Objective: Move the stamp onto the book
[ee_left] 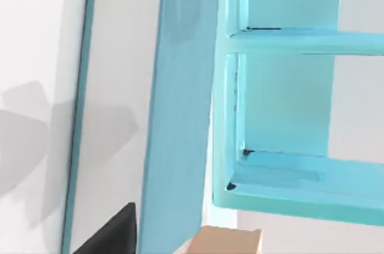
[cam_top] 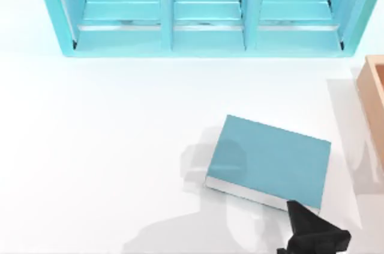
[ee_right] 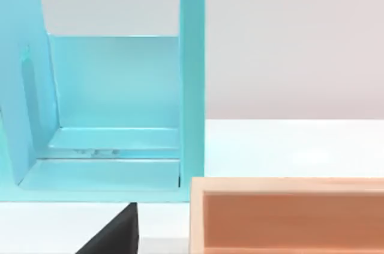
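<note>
The book (cam_top: pixel 268 162) lies flat on the white table (cam_top: pixel 96 146), right of centre in the top view and toward the near edge. Its teal cover faces up, and its white page edges run along the near side. It is turned slightly out of line with the table edges.

The right gripper (cam_top: pixel 312 236) enters the top view at the bottom edge, right of centre. It appears as a dark, pointed shape whose tip reaches up to the book's near right corner. Whether the tip touches the book cannot be told. How far the jaws stand open cannot be told either, and nothing can be seen held in them.

The turquoise shelf unit (cam_top: pixel 204 14) stands along the far side of the table, with three compartments facing the camera. The light-wood box (cam_top: pixel 373 95) sits at the table's right edge, well apart from the book and partly cut off by the frame.

In the right wrist view, the light-wood box (ee_right: pixel 288 215) lies close in front, its raised wall and inner floor visible. The shelf unit (ee_right: pixel 114 116) stands behind it. A dark wedge of the arm's own gripper sits at the lower edge.

In the left wrist view, the book (ee_left: pixel 180 116) appears edge-on as a long teal band, with the shelf unit (ee_left: pixel 282 104) beyond it.
</note>
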